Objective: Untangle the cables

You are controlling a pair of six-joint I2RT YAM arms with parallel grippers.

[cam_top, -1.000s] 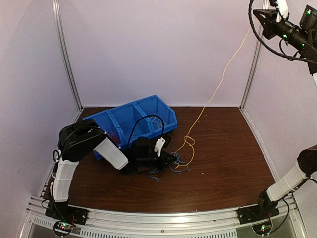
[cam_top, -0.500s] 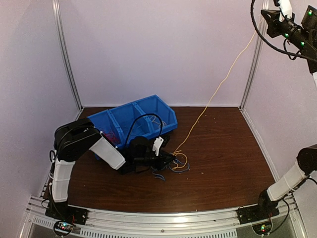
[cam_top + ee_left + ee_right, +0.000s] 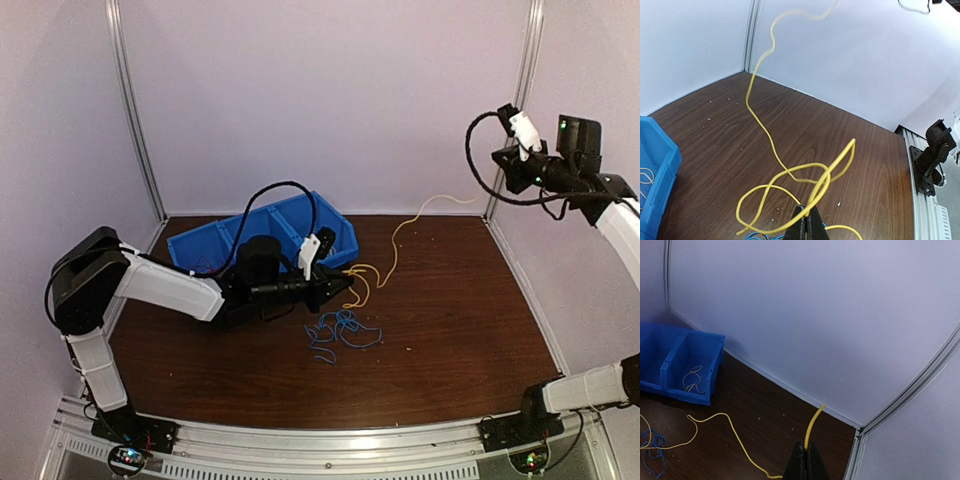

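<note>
My left gripper [image 3: 345,273] [image 3: 807,211] is shut on the yellow cable [image 3: 395,238] [image 3: 790,175], just above the table in front of the blue bin. Next to the jaws the cable forms a few loose loops. From there it rises back and to the right to my right gripper [image 3: 500,178] [image 3: 807,446]. That gripper is shut on the cable's other end [image 3: 812,425], high near the back right corner post. A tangle of blue cable [image 3: 340,330] [image 3: 652,450] lies on the table below and in front of the left gripper, apart from the yellow loops.
The blue divided bin [image 3: 262,222] [image 3: 670,357] stands at the back left, behind the left arm. One of its compartments holds a pale thin wire [image 3: 694,380]. Enclosure walls and metal posts [image 3: 525,95] close in the table on the back and sides.
The right arm came down from the top right corner, so the yellow cable now sags. The left gripper moved up and back with the yellow loops, leaving the blue tangle on the table.
</note>
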